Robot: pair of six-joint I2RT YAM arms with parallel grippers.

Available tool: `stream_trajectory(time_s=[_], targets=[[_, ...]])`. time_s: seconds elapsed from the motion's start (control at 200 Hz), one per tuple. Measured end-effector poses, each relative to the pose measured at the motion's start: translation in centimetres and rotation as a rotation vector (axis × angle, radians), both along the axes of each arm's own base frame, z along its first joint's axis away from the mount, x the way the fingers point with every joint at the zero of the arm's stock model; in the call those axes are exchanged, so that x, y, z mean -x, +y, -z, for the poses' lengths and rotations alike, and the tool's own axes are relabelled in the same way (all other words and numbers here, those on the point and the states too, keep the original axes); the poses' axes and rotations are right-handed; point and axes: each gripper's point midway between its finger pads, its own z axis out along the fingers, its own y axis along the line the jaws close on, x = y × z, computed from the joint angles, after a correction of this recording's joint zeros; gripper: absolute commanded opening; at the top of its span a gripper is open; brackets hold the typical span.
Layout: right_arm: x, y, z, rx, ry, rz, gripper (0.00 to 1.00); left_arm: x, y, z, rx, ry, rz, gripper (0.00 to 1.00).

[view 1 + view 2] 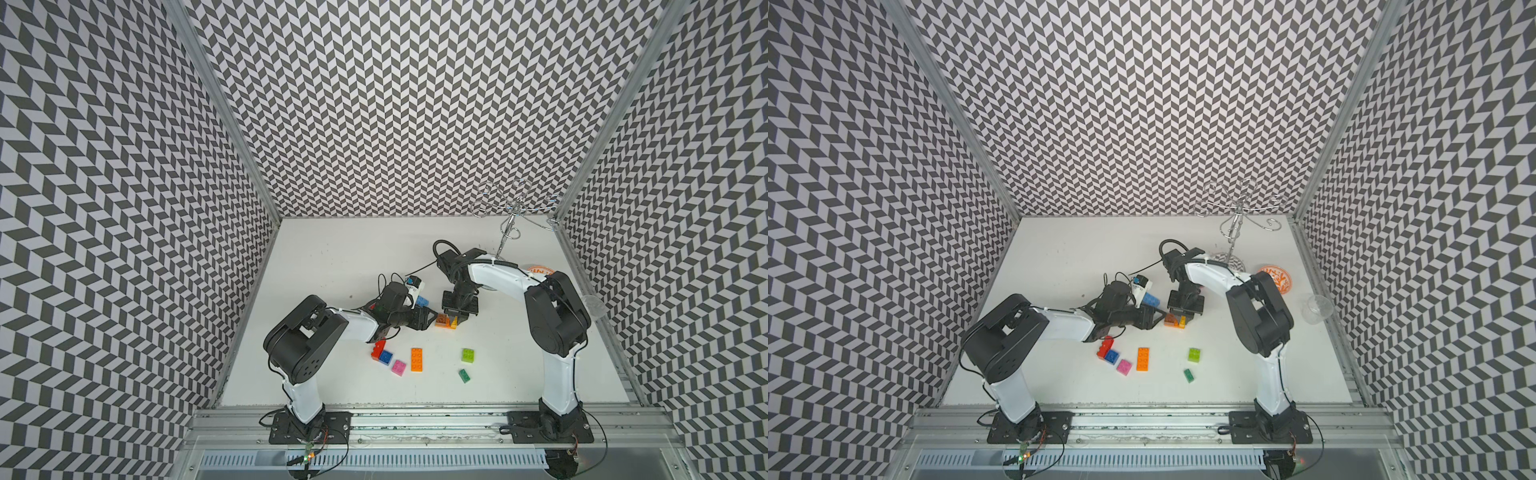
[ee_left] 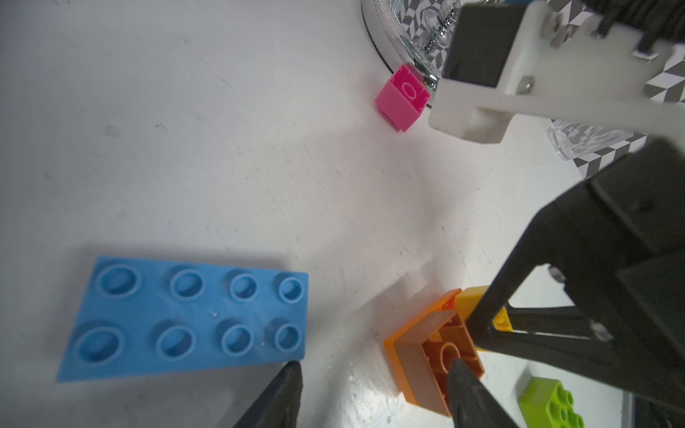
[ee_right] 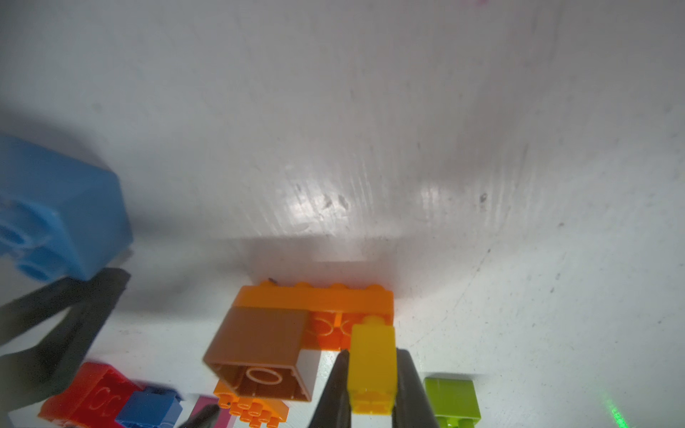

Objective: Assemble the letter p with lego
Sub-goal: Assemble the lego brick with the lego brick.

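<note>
My right gripper (image 3: 372, 361) is shut on a small yellow lego brick (image 3: 371, 365), which touches an orange oblong brick (image 3: 315, 299) lying on its side. A brown brick (image 3: 259, 344) sits on that orange one, hollow side showing. My left gripper (image 2: 372, 370) is open beside them. One fingertip (image 2: 459, 370) lies over the brown brick (image 2: 437, 352) and the other touches the corner of a light blue oblong brick (image 2: 185, 315). In both top views the two grippers (image 1: 432, 316) (image 1: 456, 318) meet at this cluster (image 1: 1172, 320).
Nearer the front lie loose red (image 1: 378, 348), blue (image 1: 386, 357), pink (image 1: 399, 367), orange (image 1: 417, 359), lime (image 1: 468, 355) and green (image 1: 464, 375) bricks. Another pink brick (image 2: 402, 98) rests against the wire rack's base. The rack (image 1: 512, 208), an orange plate (image 1: 1279, 279) and a clear cup (image 1: 1316, 308) stand at the back right.
</note>
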Motion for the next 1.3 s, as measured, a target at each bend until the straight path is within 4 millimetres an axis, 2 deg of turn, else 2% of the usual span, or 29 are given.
stream_trajectory(time_s=[0.761,1.267,1.297], targets=[[0.54,-0.14,0.56,0.001,0.034,0.020,0.00,0.07,0.01,0.30,-0.016,0.018,0.004,0.64],[0.56,-0.09,0.50,0.000,0.032,0.010,0.08,0.24,-0.12,0.22,-0.009,0.022,0.013,0.67],[0.57,-0.08,0.50,0.000,0.032,0.010,0.15,0.27,-0.14,0.23,-0.010,0.022,0.014,0.67]])
